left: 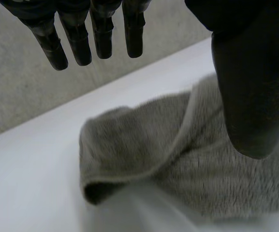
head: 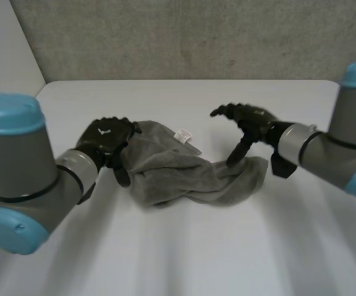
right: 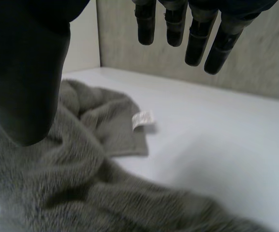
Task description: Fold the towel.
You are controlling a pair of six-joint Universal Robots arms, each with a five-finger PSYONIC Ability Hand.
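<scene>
head view, left to right. at the lower left of the frame the left arm [head: 17,172] is seen reaching over the white table [head: 165,259]. the left hand [head: 107,140] is placed at centre left, over the left end of the towel [head: 178,176]. in the left wrist view its fingers [left: 100,34] are held straight and well apart from the thumb [left: 245,96], so the hand is spread wide and nothing is gripped. a rolled, hemmed edge of the towel is seen under the palm. the grey towel is laid crumpled in the middle of the frame, bunched into loose folds. one corner is turned towards the upper centre and bears a small white label [head: 182,135]. at centre right the right hand [head: 255,117] is held above the towel's right end, its thumb pointed down at the cloth. whether the tip is touching cannot be told. in the right wrist view its fingers [right: 178,24] are straight and set wide from the thumb [right: 28,87], and no cloth is held. the labelled corner is seen beyond the palm. the right arm [head: 344,154] enters from the right edge. a grey wall [head: 196,37] is seen across the top of the frame.
</scene>
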